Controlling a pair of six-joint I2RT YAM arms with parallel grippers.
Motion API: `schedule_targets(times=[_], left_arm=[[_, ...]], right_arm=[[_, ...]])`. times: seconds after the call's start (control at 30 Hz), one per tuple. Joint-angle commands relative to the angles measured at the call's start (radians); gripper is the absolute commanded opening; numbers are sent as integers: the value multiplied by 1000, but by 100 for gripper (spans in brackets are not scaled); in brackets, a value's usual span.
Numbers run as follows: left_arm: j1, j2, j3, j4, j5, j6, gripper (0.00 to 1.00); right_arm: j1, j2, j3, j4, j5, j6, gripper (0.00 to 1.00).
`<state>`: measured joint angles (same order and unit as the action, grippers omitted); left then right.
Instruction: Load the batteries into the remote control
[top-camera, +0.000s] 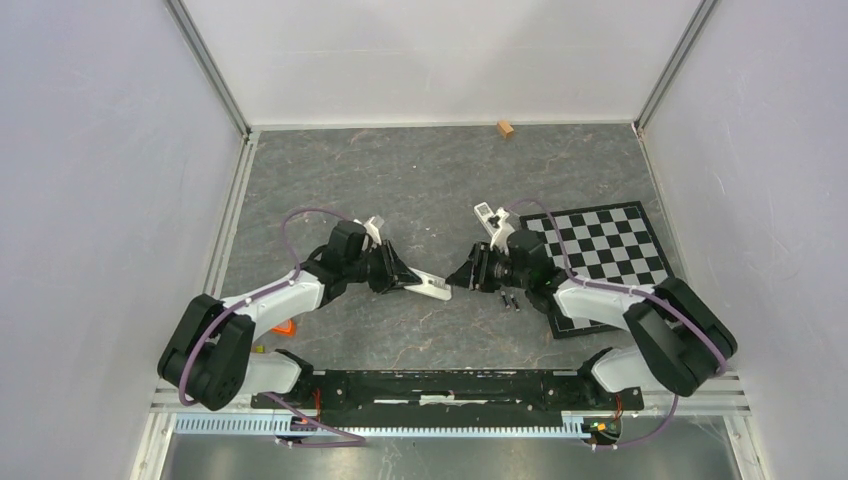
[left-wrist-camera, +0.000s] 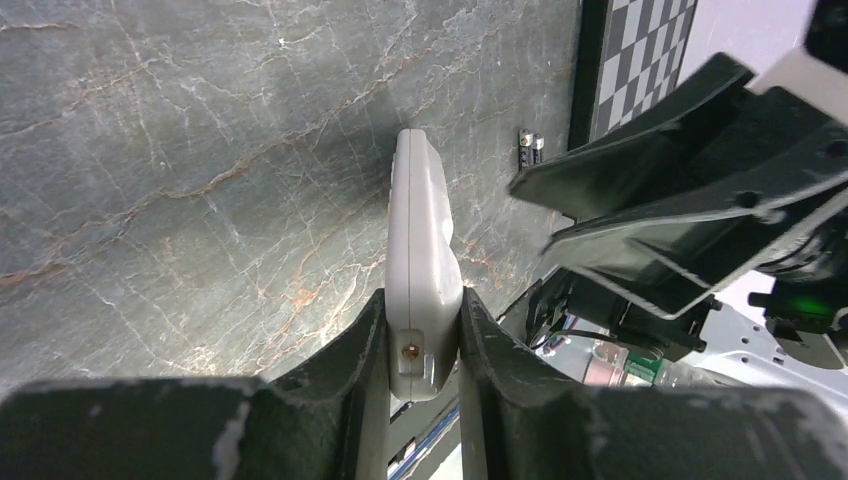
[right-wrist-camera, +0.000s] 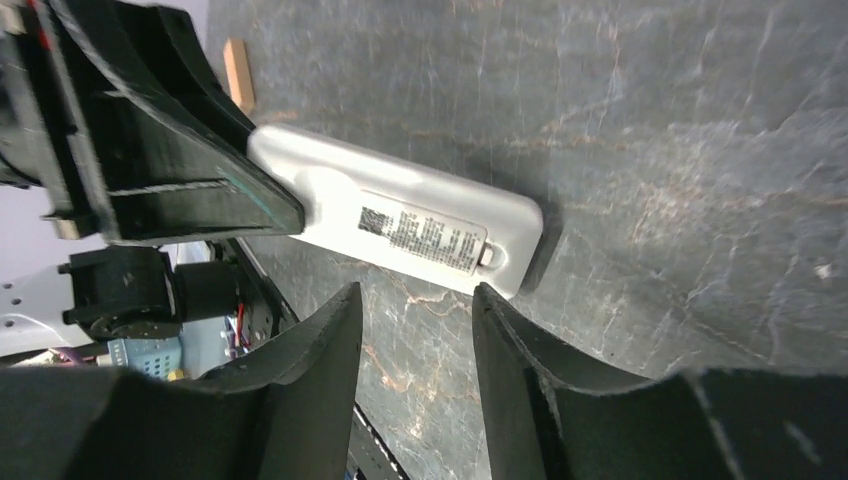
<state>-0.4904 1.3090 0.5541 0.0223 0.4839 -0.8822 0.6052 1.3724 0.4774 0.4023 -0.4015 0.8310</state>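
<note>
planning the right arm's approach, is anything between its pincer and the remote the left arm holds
Nothing visible does: the open right pincer faces the remote control's labelled back across a bare gap, while the left pincer grips its other end.

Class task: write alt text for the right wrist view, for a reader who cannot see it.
A white remote, label side showing, is clamped at one end in the left pincer over a grey marbled table. The right pincer, open and empty, faces the remote's free end. A small wooden block lies behind.
</note>
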Motion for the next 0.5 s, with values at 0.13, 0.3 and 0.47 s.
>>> schedule_targets(times=[0.13,0.3,0.47], left_arm=[[-6,-2,-55,33,-9,35,2],[-5,1,-63,17,-16,43,2],[-5,-2,-60,7,-20,50,2]], right_arm=[[62,113,20,114,26,72,46],[62,146,32,168,38,92,43],[62,174,53,119,57,87,44]])
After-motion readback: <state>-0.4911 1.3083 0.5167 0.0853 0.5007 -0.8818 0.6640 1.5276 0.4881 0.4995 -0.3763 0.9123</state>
